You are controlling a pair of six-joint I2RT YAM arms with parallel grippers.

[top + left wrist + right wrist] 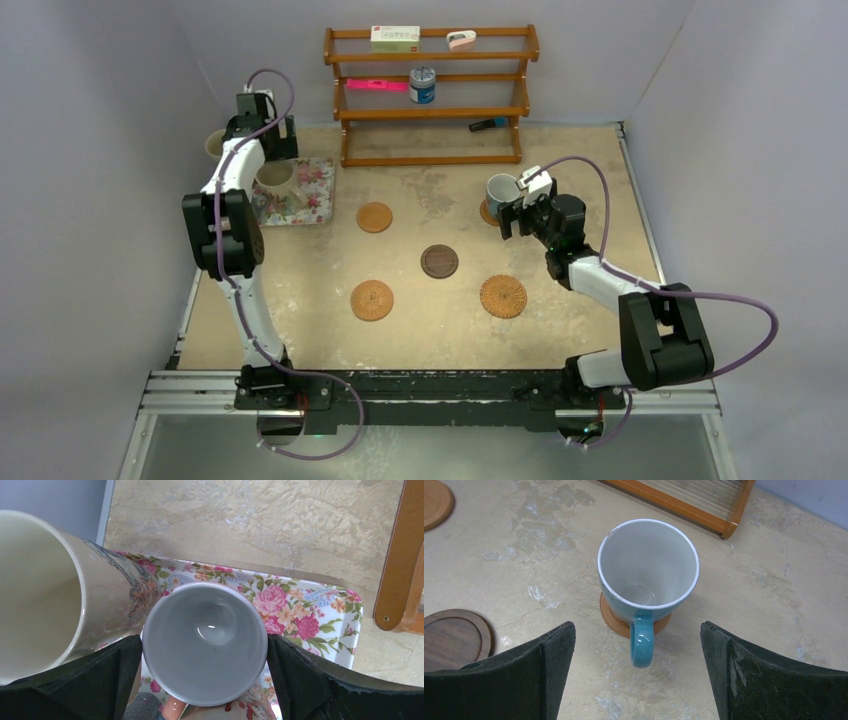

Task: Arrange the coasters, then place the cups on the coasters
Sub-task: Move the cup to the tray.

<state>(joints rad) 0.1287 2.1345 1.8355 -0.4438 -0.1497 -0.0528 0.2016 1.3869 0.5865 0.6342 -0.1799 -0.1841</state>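
One blue cup (648,575) on an orange coaster (611,619), clear of the right fingers (539,675), held apart. Left fingers (100,680) spread wide either side of a grey-white cup (205,650) on the flowered tray (320,620), beside a cream cup (40,595).

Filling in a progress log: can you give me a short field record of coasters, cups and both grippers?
bare coasters: tan coaster, dark wood coaster, woven coaster, second woven coaster
cup placed: blue mug on fifth coaster
left gripper: open, straddling white-lined mug on floral tray
cream mug: close beside the white-lined mug
right gripper: open, at blue mug's handle side, not touching
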